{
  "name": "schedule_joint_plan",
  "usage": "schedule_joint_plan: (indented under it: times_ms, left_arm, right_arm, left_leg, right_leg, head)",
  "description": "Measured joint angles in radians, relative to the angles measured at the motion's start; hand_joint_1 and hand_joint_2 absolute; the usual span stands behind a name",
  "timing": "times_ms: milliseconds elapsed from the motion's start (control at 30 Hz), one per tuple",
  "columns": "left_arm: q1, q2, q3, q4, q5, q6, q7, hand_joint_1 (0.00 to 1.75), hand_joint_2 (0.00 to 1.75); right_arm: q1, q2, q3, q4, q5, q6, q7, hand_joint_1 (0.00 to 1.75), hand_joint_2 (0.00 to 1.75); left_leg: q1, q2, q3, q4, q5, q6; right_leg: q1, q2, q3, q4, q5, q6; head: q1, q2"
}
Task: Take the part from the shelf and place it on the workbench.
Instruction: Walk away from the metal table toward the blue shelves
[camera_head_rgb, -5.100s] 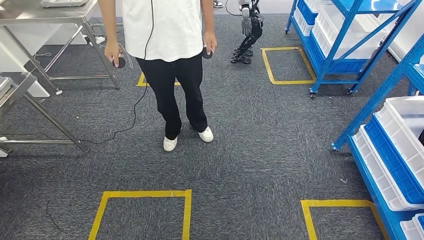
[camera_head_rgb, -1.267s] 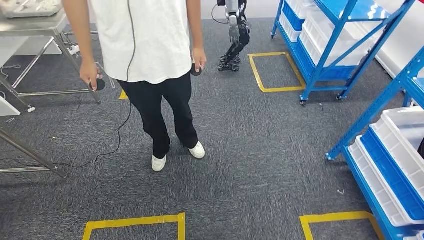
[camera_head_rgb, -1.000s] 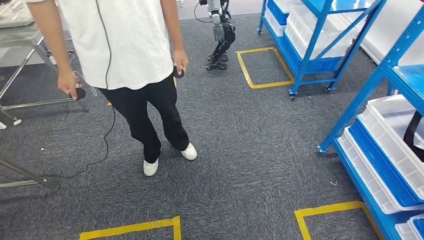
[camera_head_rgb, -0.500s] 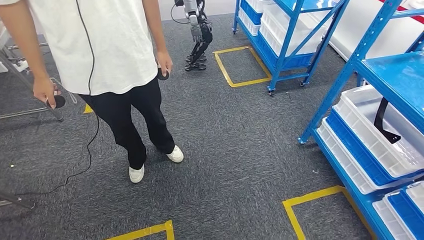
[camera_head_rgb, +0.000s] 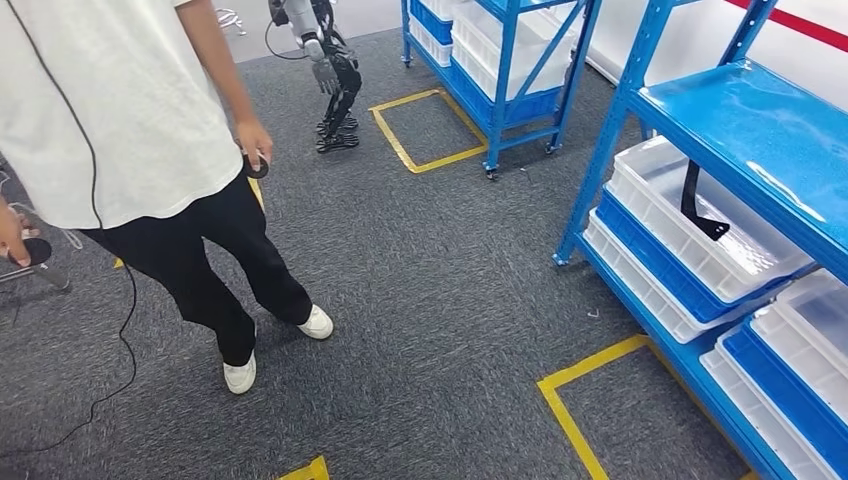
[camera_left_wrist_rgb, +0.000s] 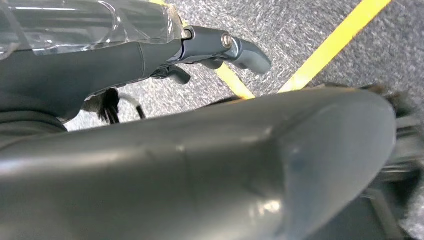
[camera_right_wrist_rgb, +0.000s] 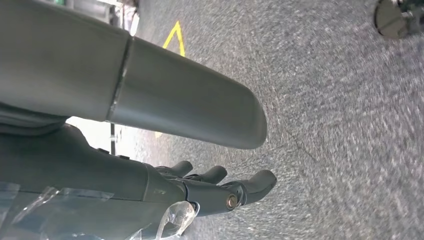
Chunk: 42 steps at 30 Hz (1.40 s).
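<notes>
Your view has swung right over the last seconds, so the blue shelf (camera_head_rgb: 740, 130) now fills that side, with the black part (camera_head_rgb: 698, 205) lying in a white bin (camera_head_rgb: 700, 240) under its top board, which suits a pick from the shelf. Your left hand (camera_left_wrist_rgb: 220, 47) and right hand (camera_right_wrist_rgb: 220, 187) hang over the carpet with fingers loose, holding nothing. You'll find no readable writing.

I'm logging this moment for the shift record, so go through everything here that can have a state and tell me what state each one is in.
black part: lying in the white bin, untouched.
white bin: on the blue shelf's lower level, open on top.
blue shelf: upright, top level bare.
left hand: holding nothing, fingers extended, over the carpet.
right hand: holding nothing, fingers apart, over the carpet.
person: standing, a black controller in each hand.
</notes>
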Motion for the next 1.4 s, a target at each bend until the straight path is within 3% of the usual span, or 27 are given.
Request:
schedule_joint_plan:
  times_ms: [33, 67, 100, 133, 200, 267, 333, 367, 433, 500, 567, 600, 667, 733, 800, 900, 967, 1033, 1100, 1133, 1200, 1267, 1333, 1400]
  left_arm:
    - [0.002, 0.000, 0.000, 0.000, 0.001, 0.000, 0.000, 0.00, 0.00]
    - [0.004, 0.000, -0.001, 0.000, 0.001, -0.001, 0.001, 0.00, 0.00]
    - [0.004, 0.000, -0.001, 0.000, 0.001, -0.001, 0.001, 0.00, 0.00]
    - [0.004, 0.000, -0.001, 0.000, 0.001, -0.001, 0.001, 0.00, 0.00]
    - [0.002, 0.001, -0.002, 0.000, 0.000, -0.002, 0.001, 0.00, 0.00]
    - [0.002, 0.000, -0.003, 0.000, -0.001, -0.002, 0.001, 0.00, 0.00]
    - [0.000, -0.001, -0.004, 0.000, -0.001, 0.000, 0.002, 0.00, 0.00]
    - [-0.001, -0.001, -0.004, 0.000, -0.001, 0.000, 0.002, 0.00, 0.00]
    - [-0.003, -0.002, -0.004, 0.000, -0.001, 0.002, 0.002, 0.00, 0.00]
    - [0.000, -0.002, -0.004, 0.000, -0.001, 0.003, 0.004, 0.00, 0.00]
    - [0.002, -0.002, -0.004, 0.000, -0.001, 0.003, 0.006, 0.00, 0.00]
    - [0.002, -0.002, -0.004, 0.000, -0.001, 0.004, 0.007, 0.00, 0.00]
    - [0.000, -0.004, -0.004, 0.000, -0.001, 0.005, 0.007, 0.00, 0.00]
    - [-0.001, -0.005, -0.004, 0.000, -0.001, 0.010, 0.007, 0.00, 0.00]
    - [-0.002, -0.006, -0.004, 0.000, -0.001, 0.013, 0.007, 0.00, 0.00]
    - [-0.005, -0.007, -0.004, 0.000, 0.001, 0.018, 0.006, 0.00, 0.00]
    - [-0.007, -0.007, -0.004, 0.000, 0.001, 0.021, 0.003, 0.00, 0.00]
    - [-0.003, -0.007, -0.004, 0.000, 0.001, 0.022, 0.001, 0.00, 0.00]
    - [0.004, -0.007, -0.005, 0.000, 0.002, 0.022, 0.001, 0.00, 0.00]
    - [0.006, -0.007, -0.005, 0.000, 0.002, 0.022, 0.001, 0.00, 0.00]
    - [0.004, -0.007, -0.005, 0.000, 0.002, 0.022, 0.001, 0.00, 0.00]
    - [0.001, -0.007, -0.005, 0.000, 0.002, 0.023, 0.001, 0.00, 0.00]
    - [0.000, -0.007, -0.005, 0.000, 0.002, 0.023, 0.001, 0.00, 0.00]
    - [-0.001, -0.009, -0.006, 0.000, 0.001, 0.024, 0.001, 0.00, 0.00]
  right_arm:
    - [0.000, 0.000, 0.000, 0.000, 0.000, 0.000, 0.000, 0.00, 0.00]
    - [0.001, 0.000, 0.000, 0.000, -0.001, 0.000, -0.001, 0.00, 0.00]
    - [0.001, 0.000, 0.000, 0.000, -0.001, 0.000, -0.001, 0.00, 0.00]
    - [0.002, 0.000, 0.000, 0.000, -0.002, 0.000, -0.001, 0.00, 0.00]
    - [0.001, 0.000, 0.000, 0.000, -0.005, 0.000, -0.001, 0.00, 0.00]
    - [0.001, 0.000, 0.000, 0.000, -0.007, -0.001, 0.000, 0.00, 0.00]
    - [0.004, -0.001, 0.000, 0.000, -0.008, -0.002, 0.001, 0.00, 0.00]
    - [0.006, -0.002, 0.000, 0.000, -0.008, -0.003, 0.002, 0.00, 0.00]
    - [0.006, -0.003, 0.000, 0.001, -0.009, -0.004, 0.002, 0.00, 0.00]
    - [0.003, -0.001, 0.000, 0.001, -0.010, -0.004, 0.002, 0.00, 0.00]
    - [0.002, -0.001, 0.000, 0.001, -0.010, -0.004, 0.002, 0.00, 0.00]
    - [0.003, -0.002, 0.000, 0.001, -0.010, -0.004, 0.002, 0.00, 0.00]
    - [0.006, -0.003, 0.000, 0.001, -0.012, -0.006, 0.002, 0.00, 0.00]
    - [0.006, -0.005, 0.000, 0.001, -0.015, -0.008, 0.002, 0.00, 0.00]
    - [0.005, -0.005, 0.000, 0.001, -0.017, -0.009, 0.002, 0.00, 0.00]
    - [0.004, -0.006, 0.000, 0.001, -0.018, -0.010, 0.002, 0.00, 0.00]
    - [0.001, -0.006, 0.000, 0.001, -0.019, -0.010, 0.001, 0.00, 0.00]
    - [-0.003, -0.007, 0.000, 0.001, -0.019, -0.010, 0.002, 0.00, 0.00]
    - [-0.004, -0.007, 0.000, 0.001, -0.020, -0.010, 0.002, 0.00, 0.00]
    - [-0.004, -0.008, 0.000, 0.001, -0.021, -0.010, 0.002, 0.00, 0.00]
    - [-0.001, -0.008, 0.000, 0.001, -0.022, -0.010, 0.002, 0.00, 0.00]
    - [0.000, -0.006, 0.000, 0.001, -0.022, -0.010, 0.002, 0.00, 0.00]
    - [-0.001, -0.005, 0.000, 0.001, -0.024, -0.011, 0.002, 0.00, 0.00]
    - [0.003, -0.007, 0.000, 0.002, -0.026, -0.012, 0.002, 0.00, 0.00]
  left_leg:
    - [0.002, -0.005, -0.025, 0.053, -0.018, -0.002]
    - [0.004, -0.007, -0.034, 0.072, -0.017, -0.004]
    - [0.005, -0.009, -0.022, 0.048, 0.005, -0.003]
    - [0.007, -0.016, 0.006, -0.013, 0.041, -0.003]
    - [0.010, -0.057, 0.072, -0.162, 0.107, 0.001]
    - [0.009, -0.082, 0.099, -0.231, 0.129, 0.007]
    - [0.005, -0.065, 0.101, -0.237, 0.132, 0.017]
    - [0.005, -0.056, 0.103, -0.241, 0.135, 0.023]
    - [0.005, -0.032, 0.107, -0.247, 0.140, 0.038]
    - [0.000, -0.002, 0.108, -0.248, 0.139, 0.046]
    - [-0.005, 0.027, 0.107, -0.247, 0.137, 0.048]
    - [-0.006, 0.038, 0.107, -0.247, 0.136, 0.048]
    - [-0.005, 0.059, 0.111, -0.247, 0.133, 0.046]
    - [-0.006, 0.076, 0.118, -0.249, 0.128, 0.038]
    - [-0.011, 0.091, 0.124, -0.249, 0.123, 0.028]
    - [-0.008, 0.109, 0.132, -0.248, 0.114, 0.012]
    - [-0.002, 0.066, 0.117, -0.201, 0.081, -0.002]
    - [0.002, 0.011, 0.057, -0.072, 0.013, -0.010]
    - [0.002, -0.005, -0.005, 0.051, -0.029, -0.010]
    - [0.002, -0.007, -0.015, 0.064, -0.023, -0.008]
    - [0.001, -0.018, 0.017, -0.022, 0.038, 0.003]
    - [-0.003, -0.059, 0.075, -0.163, 0.105, 0.020]
    - [-0.009, -0.086, 0.100, -0.233, 0.132, 0.031]
    - [-0.008, -0.070, 0.103, -0.245, 0.141, 0.038]
  right_leg:
    - [0.000, 0.012, -0.001, 0.000, 0.001, 0.000]
    - [0.000, 0.025, -0.002, 0.000, 0.001, 0.000]
    - [0.000, 0.038, -0.001, 0.001, 0.001, 0.000]
    - [0.000, 0.051, 0.000, 0.001, 0.002, 0.001]
    - [0.000, 0.075, 0.000, 0.002, 0.003, 0.007]
    - [0.000, 0.096, -0.006, 0.002, 0.006, 0.018]
    - [-0.003, 0.112, -0.012, 0.000, 0.009, 0.032]
    - [-0.004, 0.105, -0.014, 0.004, 0.008, 0.036]
    - [-0.003, 0.052, -0.043, 0.067, -0.032, 0.043]
    - [-0.002, 0.002, -0.114, 0.214, -0.105, 0.049]
    - [-0.003, -0.005, -0.173, 0.332, -0.145, 0.052]
    - [-0.003, -0.005, -0.175, 0.338, -0.138, 0.052]
    - [-0.003, -0.016, -0.117, 0.229, -0.077, 0.050]
    - [-0.001, -0.062, -0.036, 0.076, -0.020, 0.047]
    - [0.002, -0.092, -0.006, 0.014, -0.004, 0.038]
    - [0.005, -0.064, -0.010, 0.010, 0.001, 0.018]
    - [0.001, -0.041, -0.011, 0.008, 0.006, 0.005]
    - [0.000, -0.016, -0.015, 0.007, 0.010, -0.005]
    - [0.002, 0.014, -0.019, 0.008, 0.013, -0.010]
    - [0.003, 0.029, -0.021, 0.008, 0.015, -0.010]
    - [0.005, 0.059, -0.021, 0.008, 0.019, -0.009]
    - [0.009, 0.084, -0.023, 0.010, 0.022, -0.005]
    - [0.011, 0.106, -0.028, 0.010, 0.026, 0.004]
    - [0.011, 0.122, -0.032, 0.007, 0.029, 0.017]
  head:
    - [0.000, 0.000]
    - [0.000, 0.000]
    - [0.000, 0.000]
    - [0.000, 0.000]
    - [0.000, 0.000]
    - [0.000, 0.000]
    - [0.001, 0.000]
    - [0.001, 0.000]
    - [0.002, 0.000]
    - [0.003, 0.000]
    - [0.003, 0.000]
    - [0.003, 0.000]
    - [0.003, 0.000]
    - [0.003, 0.000]
    - [0.003, 0.000]
    - [0.003, 0.000]
    - [0.002, 0.000]
    - [0.001, 0.000]
    - [0.001, 0.000]
    - [0.001, 0.000]
    - [0.001, 0.000]
    - [0.001, 0.000]
    - [0.001, 0.000]
    - [0.001, 0.000]
